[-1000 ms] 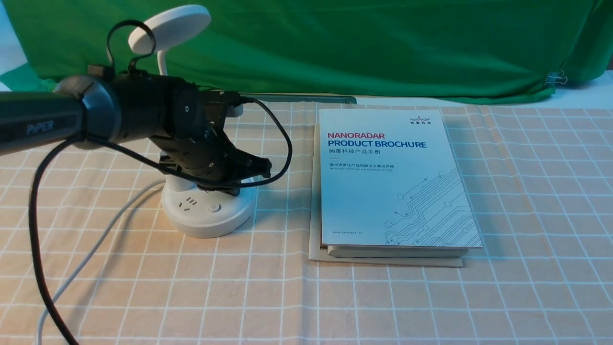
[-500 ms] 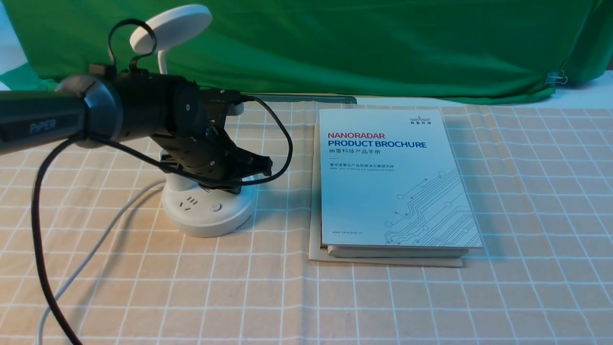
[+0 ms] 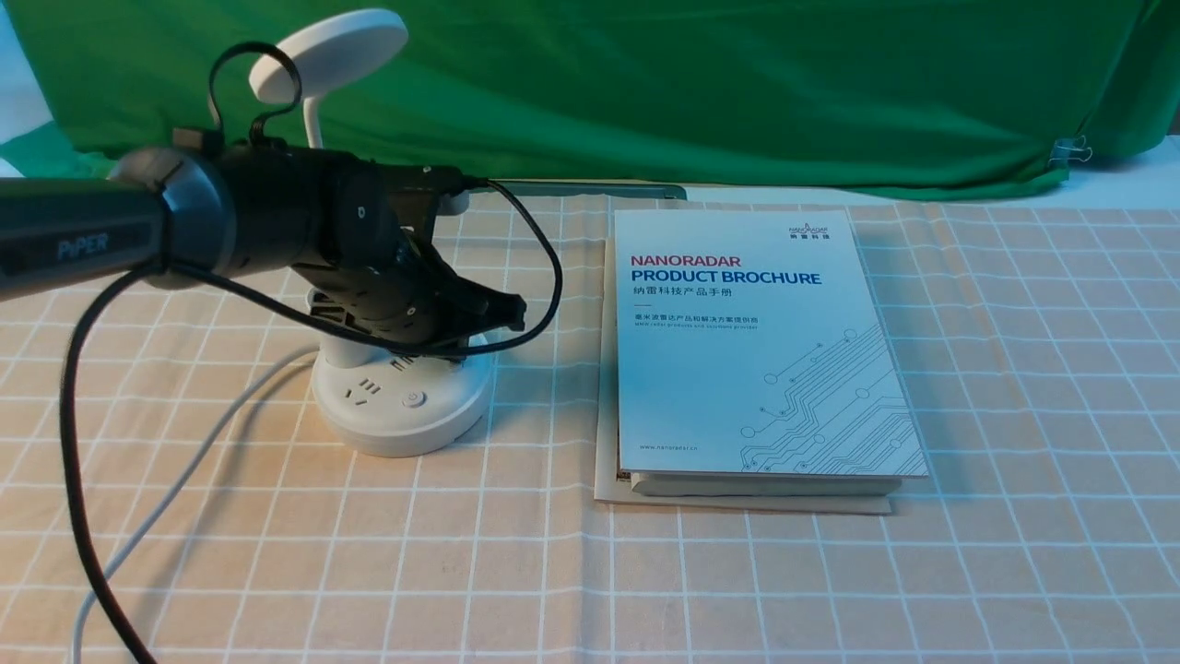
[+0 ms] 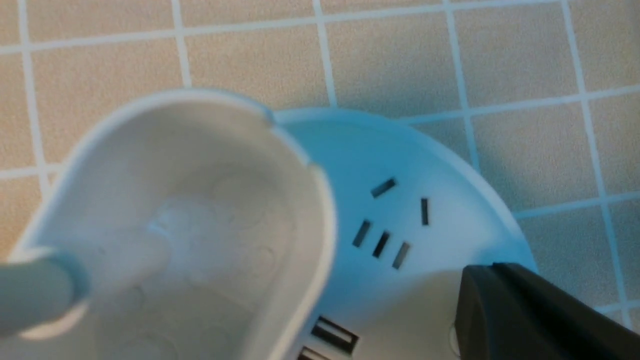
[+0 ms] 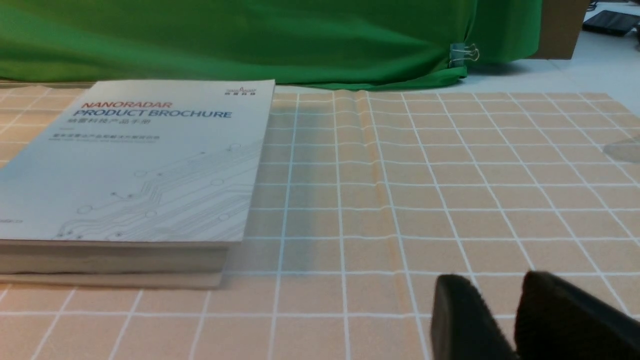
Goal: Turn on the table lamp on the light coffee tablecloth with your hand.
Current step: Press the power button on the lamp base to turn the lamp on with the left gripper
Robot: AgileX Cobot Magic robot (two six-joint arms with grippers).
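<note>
Front view shows the light coffee tablecloth (image 3: 737, 590) as the largest thing, a tan spread ruled into squares by thin white lines. The green backdrop cloth (image 3: 645, 92) hangs in folds behind it.

Next in size comes the left arm (image 3: 267, 212), with "PiPER" on its forearm, reaching in from the left and slanting down over the table lamp. The white table lamp (image 3: 401, 424) stands upright on the left part of the tablecloth, its round disc head tilted above and behind the arm. To the lamp's right lies a stack topped by a pale blue product brochure (image 3: 756, 341), well apart from the arm. In the right wrist view, part of a brown box (image 5: 560, 30) shows beyond the tablecloth.

The left gripper (image 4: 492, 272) is low over the back right part of the lamp's base; its fingers are clenched, but I cannot tell whether they touch the base. The right gripper (image 5: 495, 280) shows 2 blurred dark fingers, slightly parted, with tablecloth visible between them.

A black cable (image 3: 78, 489) loops from the left arm, crossing the lamp's pale cord (image 3: 166, 498). Smaller still are the binder clip (image 3: 1069, 150) on the backdrop's lower edge and the round power button (image 3: 413, 398) on the lamp's base, near its front.
</note>
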